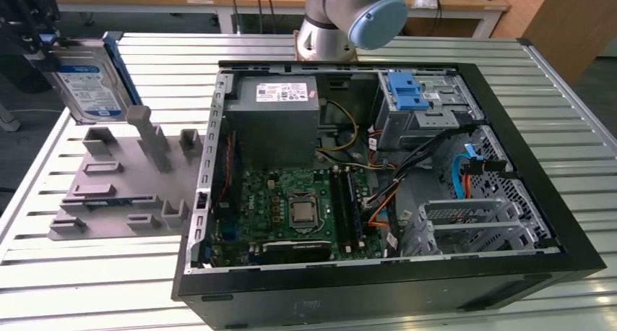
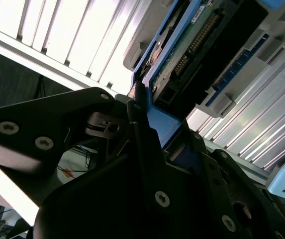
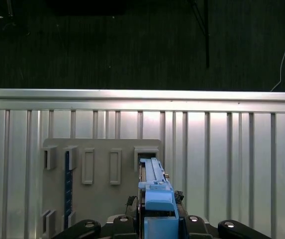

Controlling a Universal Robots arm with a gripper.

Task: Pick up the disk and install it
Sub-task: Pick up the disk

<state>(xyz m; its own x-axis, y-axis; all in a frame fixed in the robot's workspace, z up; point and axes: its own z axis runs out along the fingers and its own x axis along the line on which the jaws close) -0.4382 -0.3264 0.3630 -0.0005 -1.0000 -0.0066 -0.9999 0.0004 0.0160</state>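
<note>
ON THE SLATTED DESK (image 1: 97, 287): The claw (image 1: 43, 42) is clamped on the top edge of the disk (image 1: 89, 89), holding it upright at the exterior view's left, over the back of the grey holder block (image 1: 126, 194). In the second wrist view the drive's blue frame (image 2: 159, 124) sits wedged between the black fingers (image 2: 142, 149) (circuit-board side showing). Whether its lower edge touches the block cannot be told. The open computer case (image 1: 386, 287) lies just beside the block, and its drive cage (image 1: 424, 114) stands well apart from the disk.
</note>
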